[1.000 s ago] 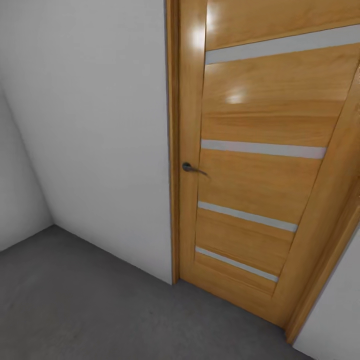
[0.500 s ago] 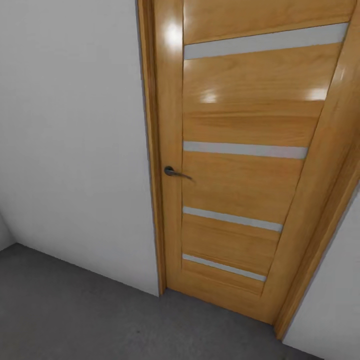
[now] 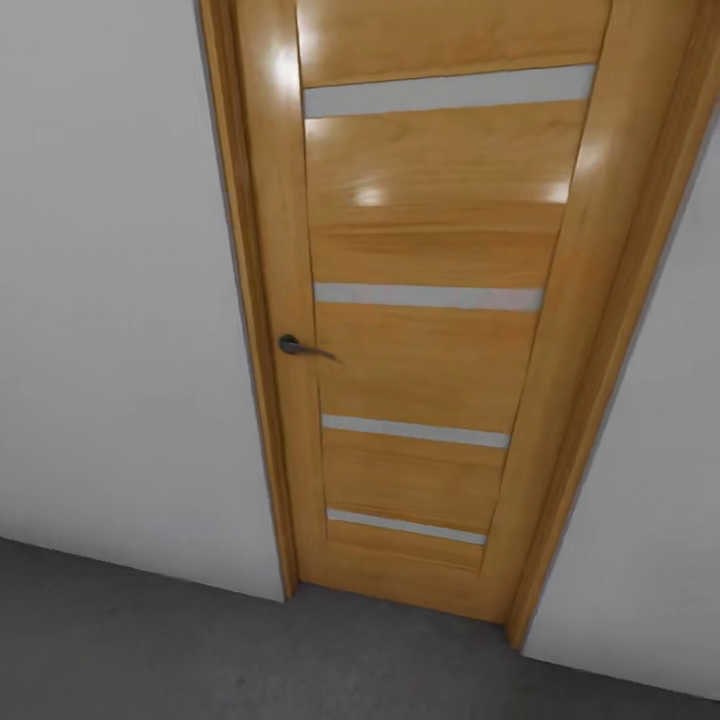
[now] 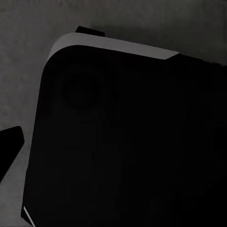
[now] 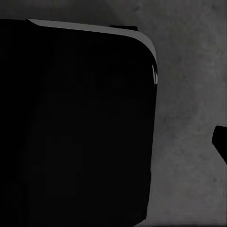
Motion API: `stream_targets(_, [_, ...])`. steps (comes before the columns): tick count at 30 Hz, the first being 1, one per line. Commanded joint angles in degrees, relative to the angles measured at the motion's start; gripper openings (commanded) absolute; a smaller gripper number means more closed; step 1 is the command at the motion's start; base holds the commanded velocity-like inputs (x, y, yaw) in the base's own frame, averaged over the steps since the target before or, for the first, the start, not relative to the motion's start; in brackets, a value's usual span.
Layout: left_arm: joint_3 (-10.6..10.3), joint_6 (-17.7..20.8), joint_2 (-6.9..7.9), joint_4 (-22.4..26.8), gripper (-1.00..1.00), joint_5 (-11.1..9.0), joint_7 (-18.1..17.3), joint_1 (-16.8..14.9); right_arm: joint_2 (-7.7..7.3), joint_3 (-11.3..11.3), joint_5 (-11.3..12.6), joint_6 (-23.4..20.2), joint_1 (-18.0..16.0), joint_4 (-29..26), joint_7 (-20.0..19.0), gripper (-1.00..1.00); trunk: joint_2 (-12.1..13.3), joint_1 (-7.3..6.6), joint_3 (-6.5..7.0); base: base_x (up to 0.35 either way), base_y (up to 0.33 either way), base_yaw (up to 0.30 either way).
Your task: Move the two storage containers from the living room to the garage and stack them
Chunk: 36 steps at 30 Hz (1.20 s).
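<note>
Honey-coloured wood fills the centre of the head view, where a closed wooden door (image 3: pixel 420 330) is seen standing in its frame. Four pale horizontal strips (image 3: pixel 428 296) are set across the door's panel, one above another, and bright highlights are reflected on the glossy upper part. A dark lever handle (image 3: pixel 300 347) is mounted on the door's left stile, at about mid-height of the frame. Plain pale grey wall (image 3: pixel 110 300) is shown to the left of the door, and more of it is seen at the right edge. Along the bottom of the frame, the dark grey, rough floor (image 3: pixel 200 660) of the garage is met by the wall and the door's foot.

In the left wrist view, a large black rounded body with a pale edge (image 4: pixel 127 142) is seen over the same grey floor (image 4: pixel 23 71), which is visible in the upper left of that frame. In the right wrist view, a similar black body (image 5: pixel 75 123) is seen at the left, with floor (image 5: pixel 189 94) at the right. Whether either pincer is apart or together cannot be told from these pictures.
</note>
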<state>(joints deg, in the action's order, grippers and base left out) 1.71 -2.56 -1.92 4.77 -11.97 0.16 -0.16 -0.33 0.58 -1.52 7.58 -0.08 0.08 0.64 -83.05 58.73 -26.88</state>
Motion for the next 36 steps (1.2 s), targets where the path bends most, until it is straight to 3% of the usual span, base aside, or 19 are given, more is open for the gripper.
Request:
stream_targets(1, [0.14,-0.17,-0.02,-0.02,1.00,-0.25,0.02,-0.02,-0.01,0.04,-0.16,0.17,-0.01,0.01,0.07,1.00,-0.02,0.00,-0.04,0.000,0.000,-0.288])
stream_targets(12, [0.14,-0.17,-0.02,-0.02,1.00,-0.25,0.02,-0.02,-0.02,0.03,-0.15,0.17,-0.01,0.01,0.07,1.00,-0.02,0.00,-0.04,0.000,0.000,-0.252])
stream_targets(36, [0.14,-0.17,0.07,0.25,1.00,-0.33,-0.07,-0.02,-0.46,0.75,-0.97,0.20,-0.01,0.01,0.04,1.00,-0.02,0.00,-0.04,0.000,0.000,-0.009])
